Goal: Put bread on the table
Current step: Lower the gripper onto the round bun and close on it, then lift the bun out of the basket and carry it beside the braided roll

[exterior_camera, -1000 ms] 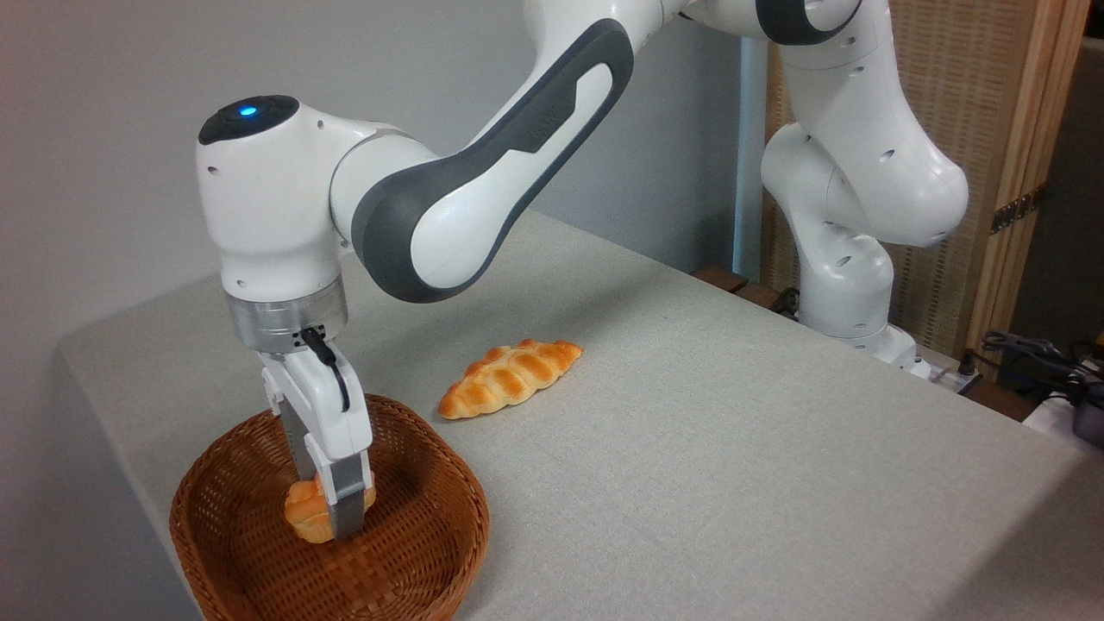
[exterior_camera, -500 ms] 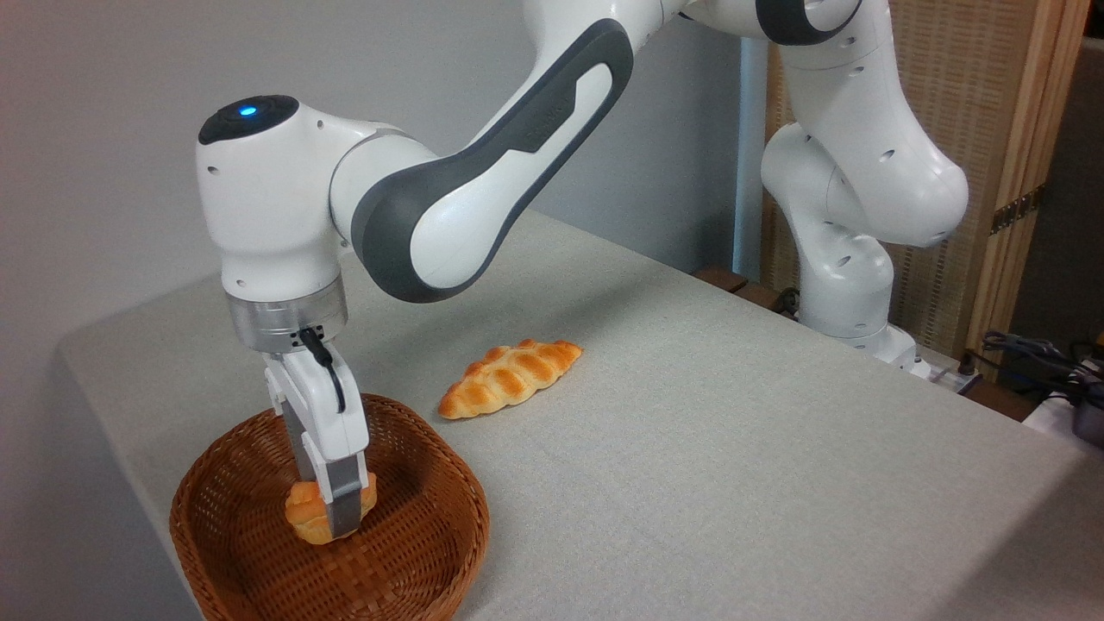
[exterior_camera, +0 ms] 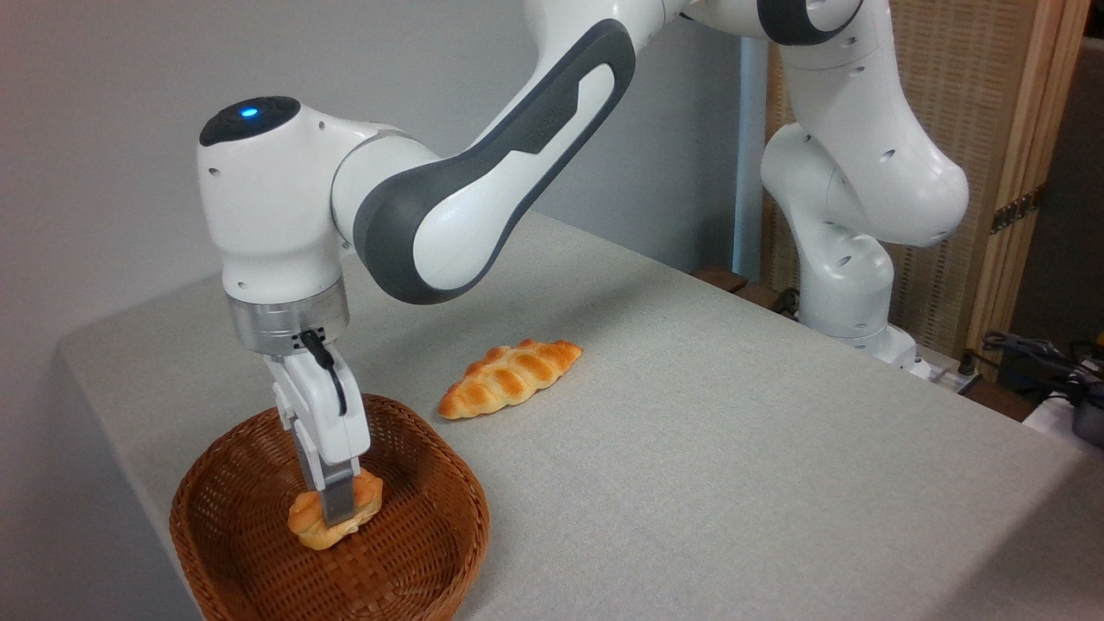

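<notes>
Bread [exterior_camera: 332, 517] pinched between gripper [exterior_camera: 338, 514] fingers, inside wicker basket [exterior_camera: 259, 552] on table [exterior_camera: 733, 448]

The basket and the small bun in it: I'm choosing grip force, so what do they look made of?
The basket looks like woven wicker or rattan, brown with a slight sheen; the interlaced strands show. The bun is golden-orange with a glossy, lumpy, cracked top; that even shine hints at a plastic or foam replica, though real glazed bread cannot be ruled out. The end effector is shut on it.

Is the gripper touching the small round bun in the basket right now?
Touching. The camera view shows the gripper fingers closed on the bread inside the basket.
</notes>
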